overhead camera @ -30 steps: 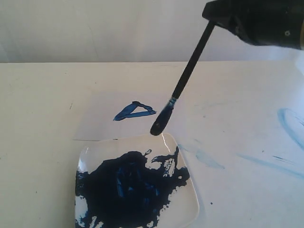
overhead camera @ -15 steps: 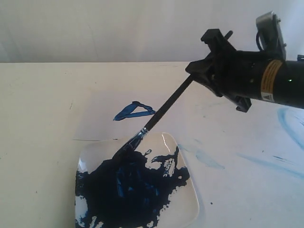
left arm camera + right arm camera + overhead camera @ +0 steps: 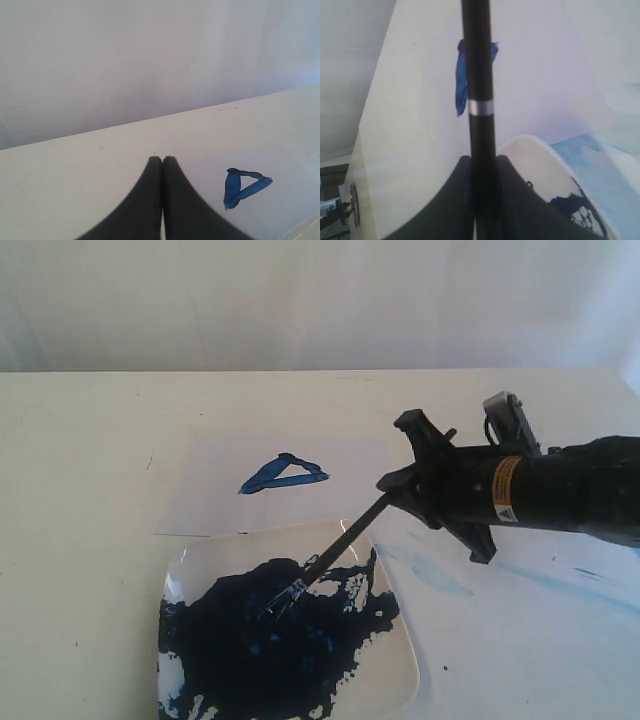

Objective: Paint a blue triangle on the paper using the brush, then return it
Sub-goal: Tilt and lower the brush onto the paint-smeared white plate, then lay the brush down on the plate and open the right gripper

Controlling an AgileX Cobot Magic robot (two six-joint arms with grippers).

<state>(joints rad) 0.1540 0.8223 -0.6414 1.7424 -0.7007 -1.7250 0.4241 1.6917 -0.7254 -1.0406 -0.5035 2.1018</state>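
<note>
Brush: handle clamped in right gripper, bristles in paint on plate; triangle finished on paper. We judged it wise to lower it flat before release.

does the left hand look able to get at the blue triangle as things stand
Likely yes: the left hand is shut and empty, nothing lies between it and the blue triangle, and the right hand holds the brush over at the plate, clear of that path.
</note>
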